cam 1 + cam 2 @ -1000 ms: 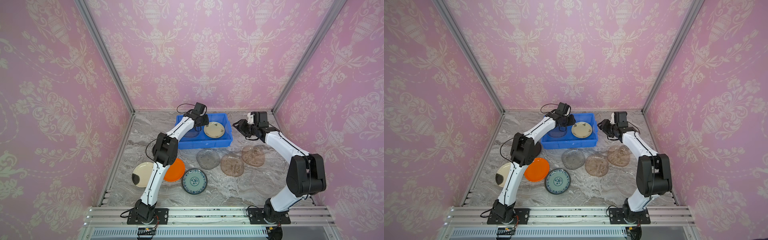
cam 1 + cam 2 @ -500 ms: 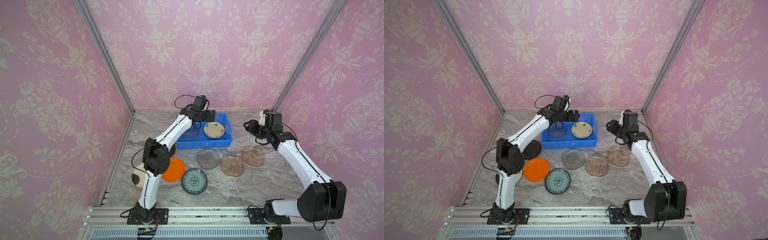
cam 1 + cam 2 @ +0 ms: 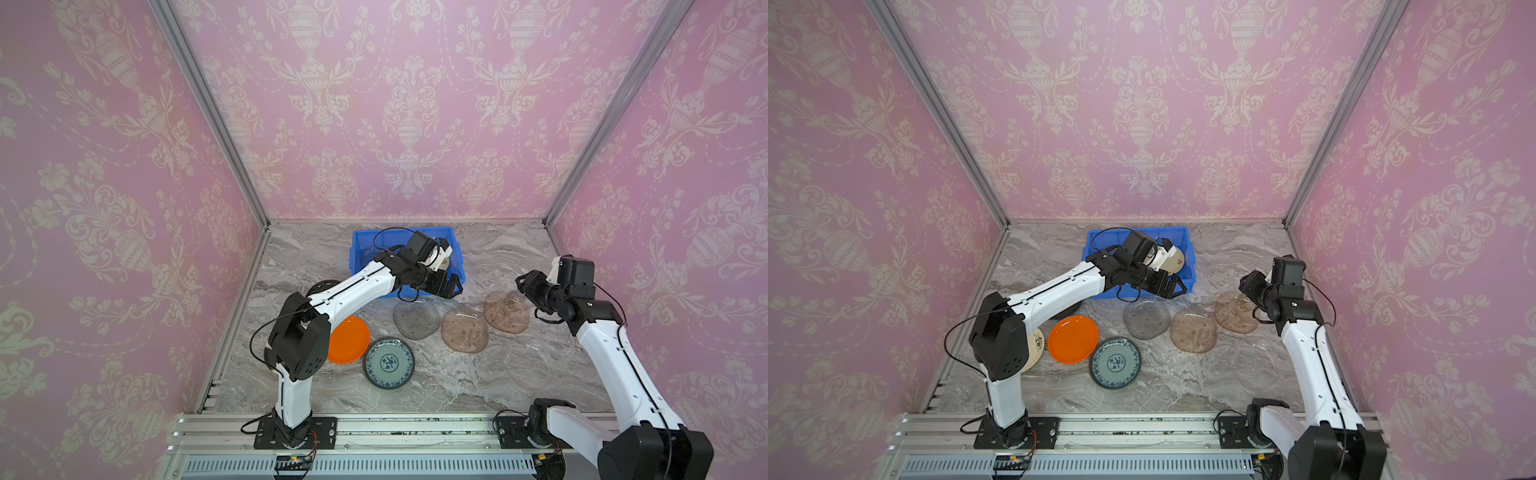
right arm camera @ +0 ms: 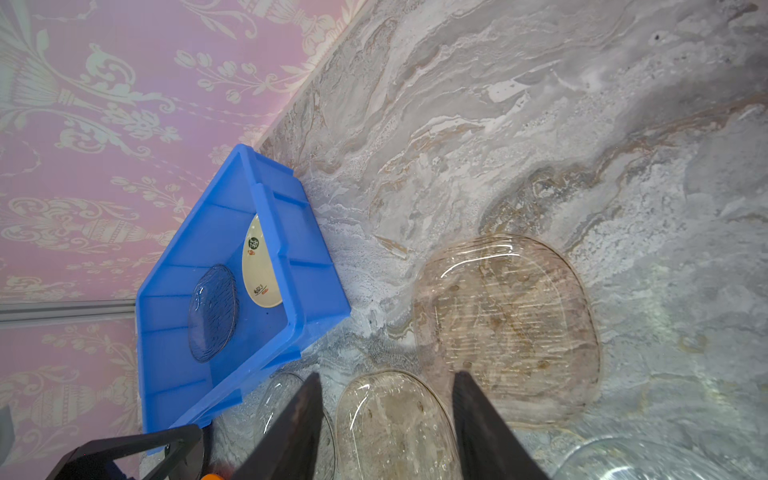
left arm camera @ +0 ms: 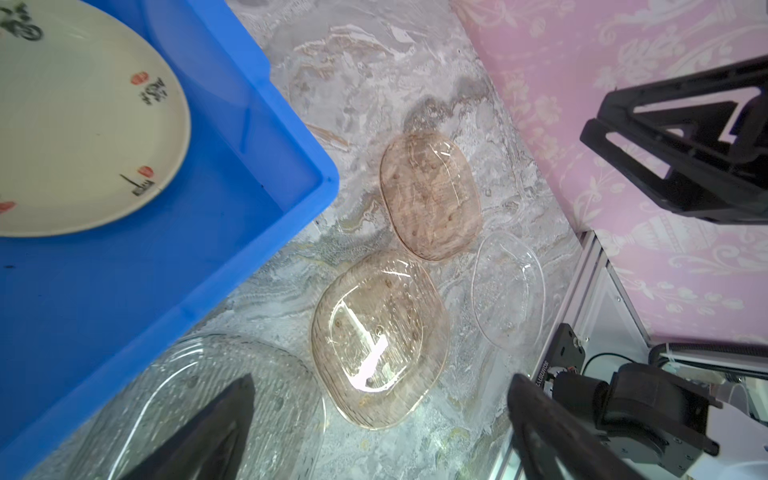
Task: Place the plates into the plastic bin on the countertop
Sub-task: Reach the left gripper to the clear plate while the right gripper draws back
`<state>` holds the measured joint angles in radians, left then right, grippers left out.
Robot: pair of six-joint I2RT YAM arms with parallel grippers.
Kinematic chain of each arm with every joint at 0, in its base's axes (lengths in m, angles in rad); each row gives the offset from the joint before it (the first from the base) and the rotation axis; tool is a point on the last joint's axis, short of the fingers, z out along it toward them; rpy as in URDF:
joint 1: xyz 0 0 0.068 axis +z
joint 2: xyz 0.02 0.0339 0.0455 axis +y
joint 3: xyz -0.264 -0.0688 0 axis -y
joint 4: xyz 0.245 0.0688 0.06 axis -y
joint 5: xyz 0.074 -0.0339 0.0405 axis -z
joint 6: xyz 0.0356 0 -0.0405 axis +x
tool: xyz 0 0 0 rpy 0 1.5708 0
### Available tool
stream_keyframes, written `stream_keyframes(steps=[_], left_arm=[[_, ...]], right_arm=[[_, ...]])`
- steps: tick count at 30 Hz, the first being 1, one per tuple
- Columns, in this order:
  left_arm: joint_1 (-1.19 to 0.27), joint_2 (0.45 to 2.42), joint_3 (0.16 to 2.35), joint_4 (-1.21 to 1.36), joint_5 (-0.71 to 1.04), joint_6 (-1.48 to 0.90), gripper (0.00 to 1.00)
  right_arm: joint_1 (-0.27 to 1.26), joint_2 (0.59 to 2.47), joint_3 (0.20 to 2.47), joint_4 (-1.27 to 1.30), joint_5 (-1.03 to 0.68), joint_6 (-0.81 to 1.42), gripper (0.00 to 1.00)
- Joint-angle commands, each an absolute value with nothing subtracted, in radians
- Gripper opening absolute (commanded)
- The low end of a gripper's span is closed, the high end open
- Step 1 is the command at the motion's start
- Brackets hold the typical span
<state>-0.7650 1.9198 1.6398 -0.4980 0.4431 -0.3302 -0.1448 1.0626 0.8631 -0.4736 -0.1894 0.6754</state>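
Pink damask wallpaper on 3 sides, grey marble-veined worktop below, alu rail along frame bottom. Blue bin sits upper centre of worktop by the back wall in both top views. It holds 2 plates lying flat side by side: cream plate w/ red and black marks, and dark glass plate. Other plates lie out on worktop. Orange plate is lower left of centre w/ teal floral plate just beside it. Grey glass plate is just below bin. Mid brownish plate and right brownish plate are further right, edges meeting or overlapping, can't tell which. Clear plate shows faintly at lower right. Black plate is left of bin, mostly hidden by L arm. Second cream plate peeks out behind that arm's elbow. L fingers are spread wide w/ nothing between them, above bin's near right corner and the grey glass plate's edge. R fingers are parted partway, also empty, off the worktop at right of frame near the right brownish plate. Mid brownish plate shows through their gap in right wrist view.
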Motion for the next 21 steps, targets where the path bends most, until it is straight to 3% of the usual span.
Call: stream_keyframes(steps=[1,10,21], left_arm=[[-0.839,1.969,1.688,-0.542,0.49,-0.256,0.92],[-0.924,2.146,1.844,-0.588,0.576,-0.249,0.69],[-0.971,2.283,2.04,-0.741,0.603,-0.198,0.72]], right_arm=[[-0.174,1.043,0.814,-0.428,-0.229,0.74,0.52],[-0.234,1.013,0.777,-0.392,-0.226,0.759,0.48],[-0.276,1.026,0.765,-0.38,-0.313,0.73,0.48]])
